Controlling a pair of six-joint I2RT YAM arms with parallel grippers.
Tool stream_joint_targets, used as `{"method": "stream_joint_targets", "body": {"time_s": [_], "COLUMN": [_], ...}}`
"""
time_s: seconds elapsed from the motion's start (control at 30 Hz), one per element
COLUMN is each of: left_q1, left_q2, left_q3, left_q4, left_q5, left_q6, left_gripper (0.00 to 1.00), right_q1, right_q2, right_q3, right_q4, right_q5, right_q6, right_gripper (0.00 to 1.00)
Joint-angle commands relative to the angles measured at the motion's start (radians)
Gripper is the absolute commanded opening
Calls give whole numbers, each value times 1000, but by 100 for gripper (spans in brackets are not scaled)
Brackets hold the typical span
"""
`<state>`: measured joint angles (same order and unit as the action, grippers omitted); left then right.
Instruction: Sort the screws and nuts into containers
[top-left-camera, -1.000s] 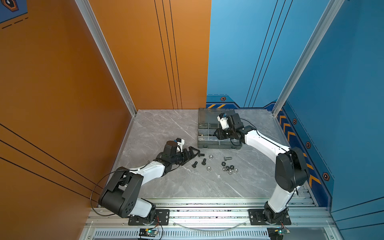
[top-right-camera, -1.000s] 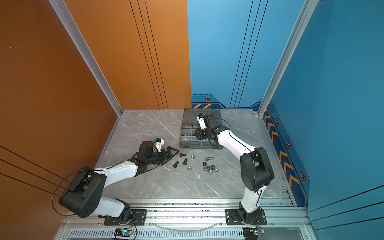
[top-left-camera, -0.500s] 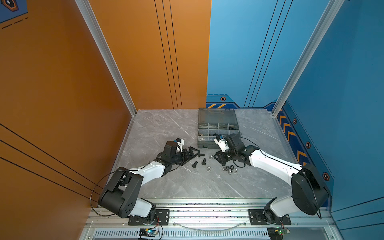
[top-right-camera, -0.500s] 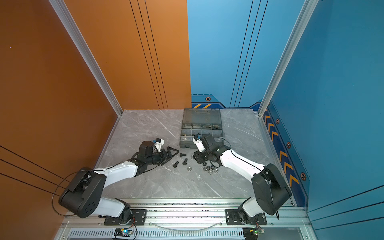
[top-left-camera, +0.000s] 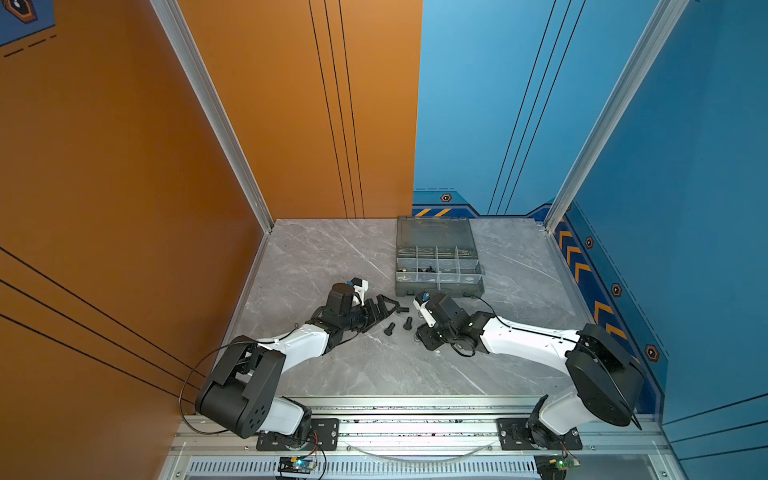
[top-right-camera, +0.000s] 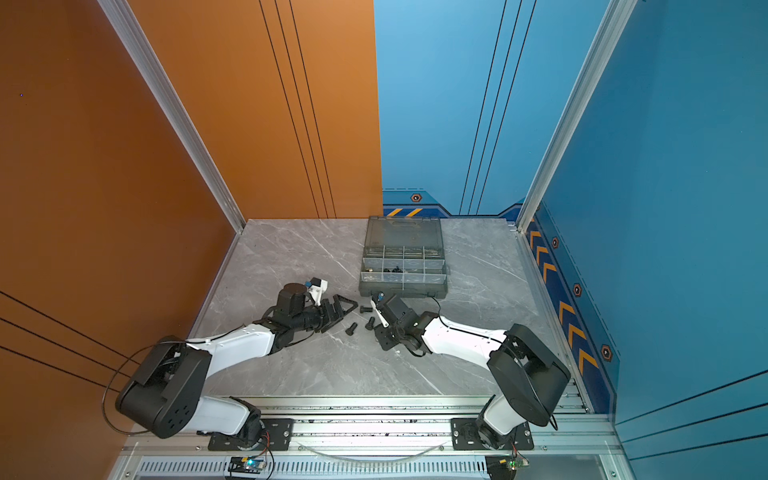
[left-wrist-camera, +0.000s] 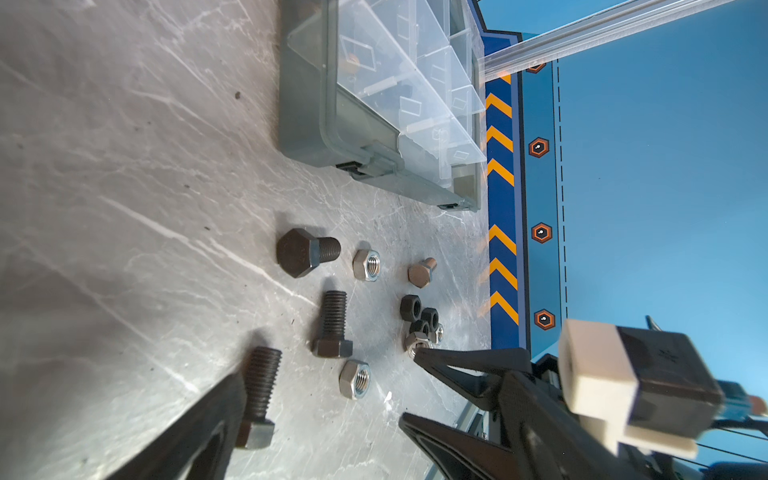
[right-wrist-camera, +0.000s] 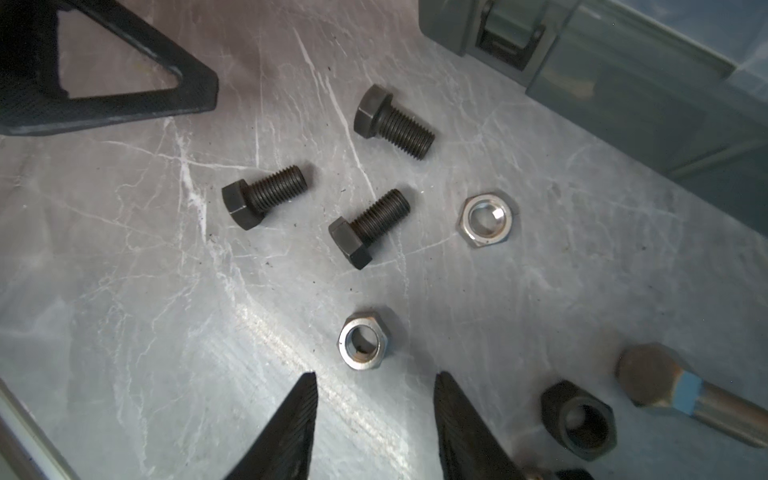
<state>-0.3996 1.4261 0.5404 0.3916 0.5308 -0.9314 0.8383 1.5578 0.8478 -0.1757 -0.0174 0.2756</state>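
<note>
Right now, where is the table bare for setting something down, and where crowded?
Bare: table between orange wall and case; also along the front rail. Crowded: screws and nuts before the case, between left claw and right claw.

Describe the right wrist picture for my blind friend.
Three black hex-head bolts and two silver hex nuts lie on a grey marble table. The right gripper hangs open by one nut, near a smoky-grey plastic case.
</note>
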Motion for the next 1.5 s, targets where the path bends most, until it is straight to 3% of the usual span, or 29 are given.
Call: {"method": "stream_joint_targets", "body": {"time_s": [0.0,1.1,1.47], "left_q1": [1,1,2], "left_q2": [-25,-93,-100], "left_q3": [-22,-45,-35], "left_q4": [-12,-81,-101], "left_q5": [-12,-45,-50], "left_q6": [26,42,53], "left_gripper": [98,98,98], "right_q1": [10,55,79], "right_q2": [41,184,205], "right_q3": [20,60,82], "right_q4": [19,38,-6], "right_q5": [75,113,137], "right_q6": [61,162,171], "right_gripper": [49,49,43]}}
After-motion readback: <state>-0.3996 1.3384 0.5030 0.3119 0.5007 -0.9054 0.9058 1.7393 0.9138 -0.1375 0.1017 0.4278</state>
